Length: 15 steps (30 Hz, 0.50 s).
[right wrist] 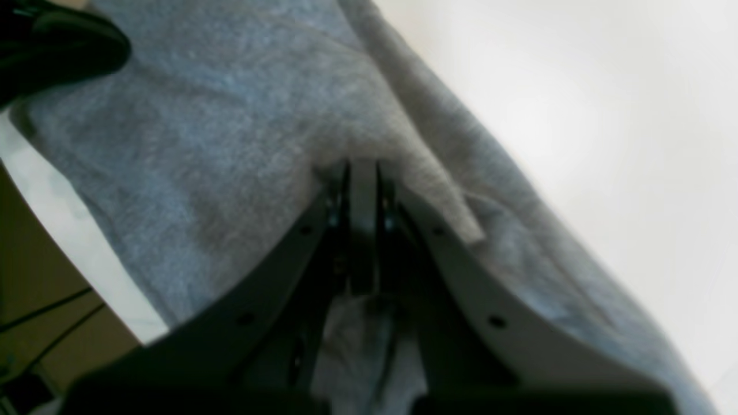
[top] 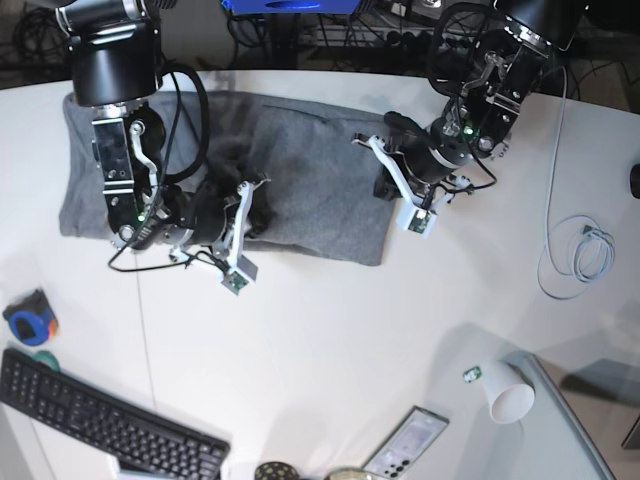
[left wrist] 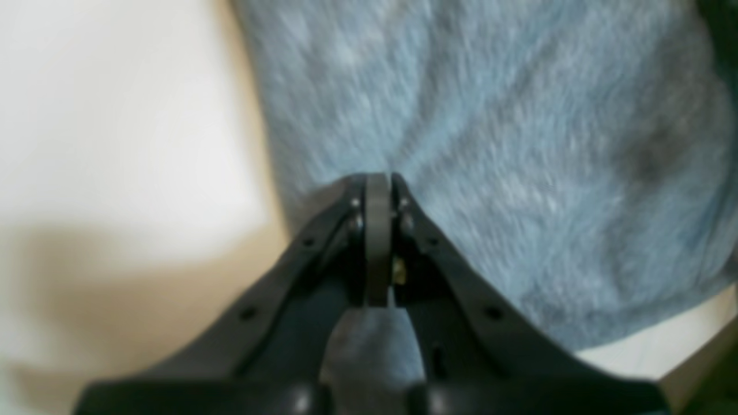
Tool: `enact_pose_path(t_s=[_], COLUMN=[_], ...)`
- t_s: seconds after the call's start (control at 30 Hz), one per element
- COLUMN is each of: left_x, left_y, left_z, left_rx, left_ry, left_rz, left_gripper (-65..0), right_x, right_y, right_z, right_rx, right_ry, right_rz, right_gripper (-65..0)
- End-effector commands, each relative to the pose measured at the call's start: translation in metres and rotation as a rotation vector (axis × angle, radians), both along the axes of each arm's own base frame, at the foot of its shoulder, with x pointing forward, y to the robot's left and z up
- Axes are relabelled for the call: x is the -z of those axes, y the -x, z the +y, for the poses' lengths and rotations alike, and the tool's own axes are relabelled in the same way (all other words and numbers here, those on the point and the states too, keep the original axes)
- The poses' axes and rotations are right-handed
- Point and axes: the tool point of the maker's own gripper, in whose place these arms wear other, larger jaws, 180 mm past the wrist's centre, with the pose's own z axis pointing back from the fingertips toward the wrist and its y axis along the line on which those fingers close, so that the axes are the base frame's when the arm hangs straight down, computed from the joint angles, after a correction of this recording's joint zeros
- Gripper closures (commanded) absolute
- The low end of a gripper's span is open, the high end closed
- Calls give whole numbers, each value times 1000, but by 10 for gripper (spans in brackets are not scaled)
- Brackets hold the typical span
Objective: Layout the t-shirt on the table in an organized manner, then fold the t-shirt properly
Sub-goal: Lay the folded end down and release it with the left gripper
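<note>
grey shirt (top: 300, 180) spread across surface (top: 330, 330) toward 12 o'clock. left tool (left wrist: 377, 181) clamped on shirt edge at 3 o'clock; right tool (right wrist: 362, 168) pinching cloth at 9 o'clock.

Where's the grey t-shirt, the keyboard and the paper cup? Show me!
t-shirt (top: 310, 170), base view, middle of the spread grey cloth.
keyboard (top: 100, 420), base view, middle rows of black keys.
paper cup (top: 508, 400), base view, its white side.
</note>
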Motion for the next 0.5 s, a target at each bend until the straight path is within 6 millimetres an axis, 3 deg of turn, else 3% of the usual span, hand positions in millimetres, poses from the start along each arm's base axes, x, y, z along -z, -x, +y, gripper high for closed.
enact_pose_path(t_s=[0.0, 0.13, 0.33, 0.47], left_x=[-19, -24, -28, -37], left_y=[-12, -16, -19, -32], left_z=[-6, -9, -12, -29], left_rx=[14, 19, 21, 24], left_ry=[25, 32, 41, 77], left_rz=[-64, -77, -91, -117], left_gripper=[0, 0, 0, 0], right_x=[-7, 3, -45, -64], right_y=[-13, -8, -20, -29], right_z=[2, 0, 1, -59], right_rx=[7, 12, 1, 140], right_ry=[-25, -24, -27, 46], right_rz=[-29, 3, -169, -213], right_gripper=[-8, -8, -8, -15])
